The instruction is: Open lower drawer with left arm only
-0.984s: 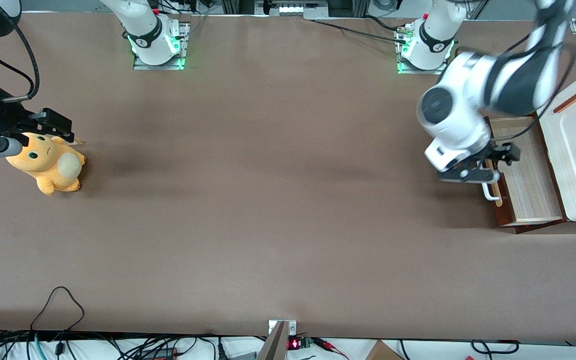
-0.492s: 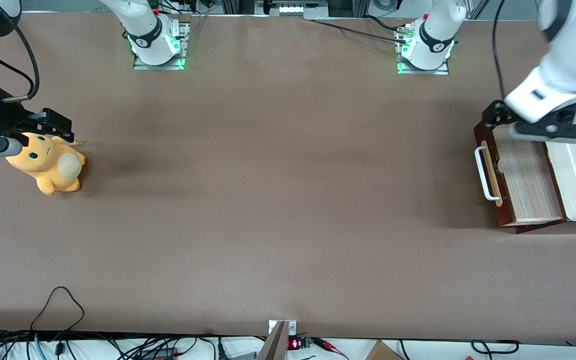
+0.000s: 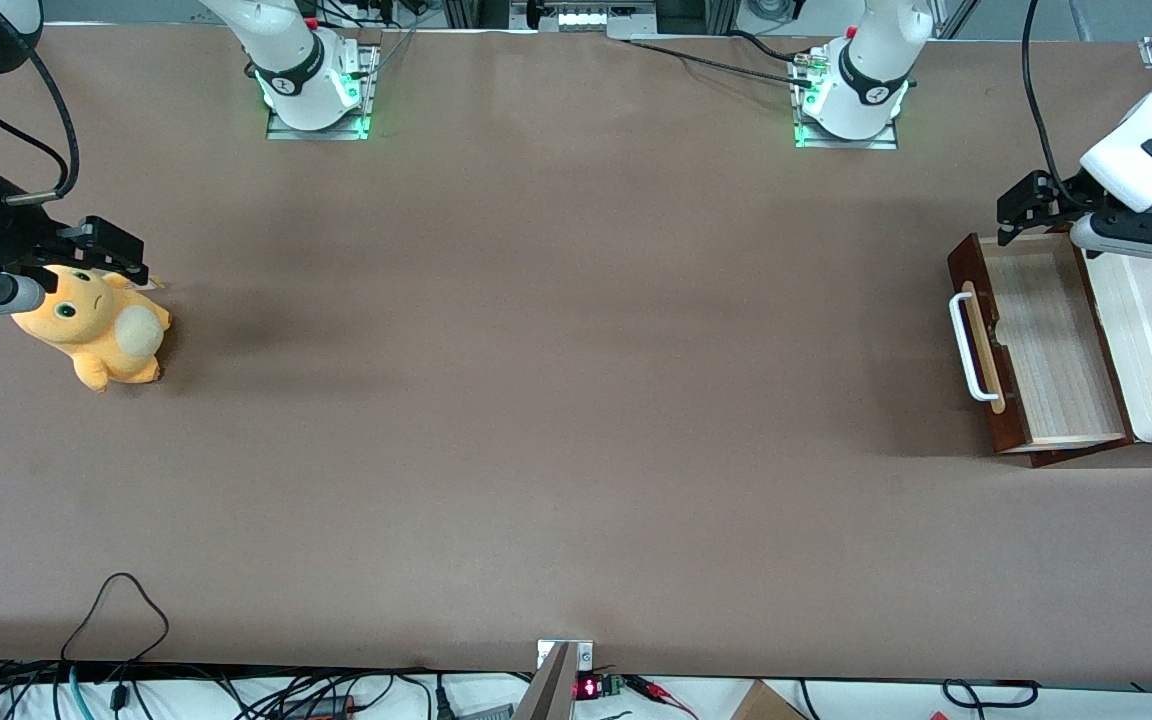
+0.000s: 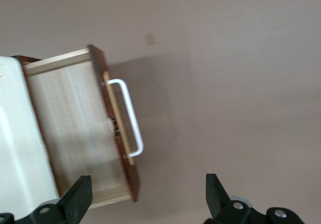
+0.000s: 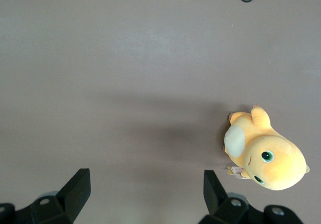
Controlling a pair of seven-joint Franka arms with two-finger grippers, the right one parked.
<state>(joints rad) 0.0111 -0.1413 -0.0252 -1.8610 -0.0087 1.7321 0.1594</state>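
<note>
Lower drawer (image 3: 1046, 345) stands pulled out at the working arm's end of the desk (image 3: 556, 400), pale inside showing. Left arm's hand (image 3: 1036, 210) hangs above it, spread wide, empty. Pull looks done; next likely just parking clear.

We see a brown table (image 3: 556, 400) carrying the cabinet with its lower drawer (image 3: 1041, 340) pulled out, just below our raised, spread gripper (image 3: 1036, 215). An orange plush toy (image 3: 96, 325) lies well apart from the gripper, toward the parked arm's end.
</note>
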